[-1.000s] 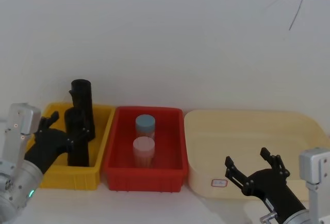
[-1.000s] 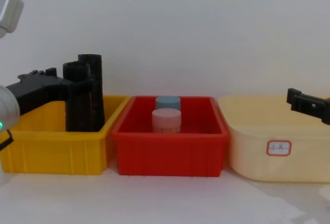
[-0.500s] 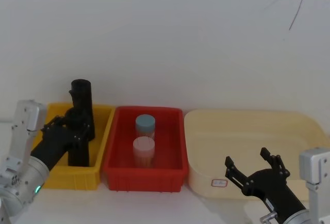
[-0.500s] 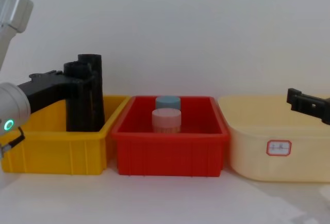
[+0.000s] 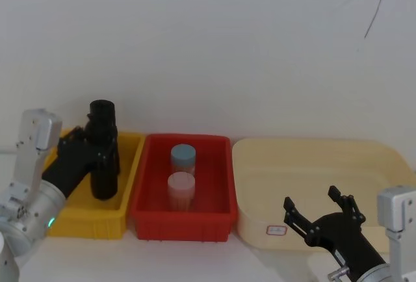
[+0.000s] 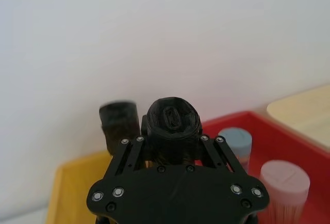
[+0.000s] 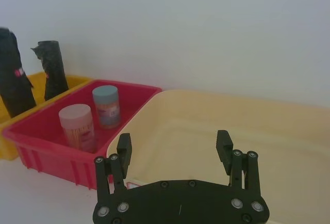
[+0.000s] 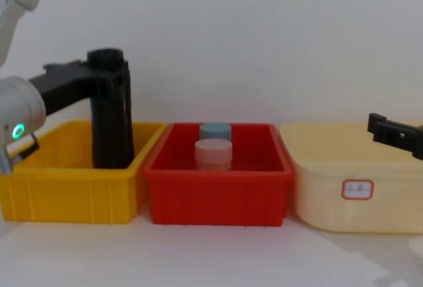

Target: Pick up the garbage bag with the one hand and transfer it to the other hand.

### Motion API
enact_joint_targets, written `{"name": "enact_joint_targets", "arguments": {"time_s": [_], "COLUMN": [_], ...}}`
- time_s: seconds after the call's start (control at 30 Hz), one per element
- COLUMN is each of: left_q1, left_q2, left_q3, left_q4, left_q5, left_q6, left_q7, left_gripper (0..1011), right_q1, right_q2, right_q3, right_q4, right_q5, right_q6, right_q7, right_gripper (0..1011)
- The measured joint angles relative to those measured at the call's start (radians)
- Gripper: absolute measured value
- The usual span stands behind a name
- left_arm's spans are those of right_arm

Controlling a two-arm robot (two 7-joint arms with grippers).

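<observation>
The garbage bag (image 5: 103, 165), a tightly rolled black cylinder, stands upright over the yellow bin (image 5: 91, 220) at the left. My left gripper (image 5: 97, 147) is shut on its upper part, and the roll's end (image 6: 171, 121) sticks up between the fingers. From the chest, the held roll (image 8: 111, 122) rises well above the bin rim, its lower end still inside the bin. A second black roll (image 6: 118, 123) stands just behind it. The held roll's red mark (image 7: 19, 72) faces right. My right gripper (image 5: 313, 199) hangs open and empty over the cream tub's front edge.
A red bin (image 5: 182, 225) in the middle holds a blue-capped jar (image 5: 183, 155) and a pink jar (image 5: 181, 190). A wide cream tub (image 5: 312, 165) with a small label sits at the right. A white wall stands close behind all three containers.
My left gripper has closed on the front black roll and raised it, carrying it slightly back, so it now lines up with the rear roll. The right arm has not moved.
</observation>
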Motion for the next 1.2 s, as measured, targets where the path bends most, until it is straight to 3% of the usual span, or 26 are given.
{"name": "enact_joint_targets", "arguments": {"time_s": [0.37,0.63,1.2], "left_q1": [-0.023,-0.049,-0.098], "left_q2": [0.002,-0.004,-0.044], "left_q3": [0.008,0.027,0.09], "left_q4": [-0.077,-0.117,-0.143], "left_q5": [0.047,0.055,-0.022], "left_q6": [-0.032,-0.052,-0.03], "left_q7": [0.0,-0.043,-0.196], "left_gripper": [375,375,375], "right_q1": [0.0,0.0,0.0], "right_q2": [0.0,0.0,0.0], "right_q3": [0.0,0.0,0.0], "right_q4": [0.0,0.0,0.0], "right_q5": [0.0,0.0,0.0], "right_q6": [0.0,0.0,0.0], "right_q7": [0.0,0.0,0.0], "right_gripper": [1001,1001,1001]}}
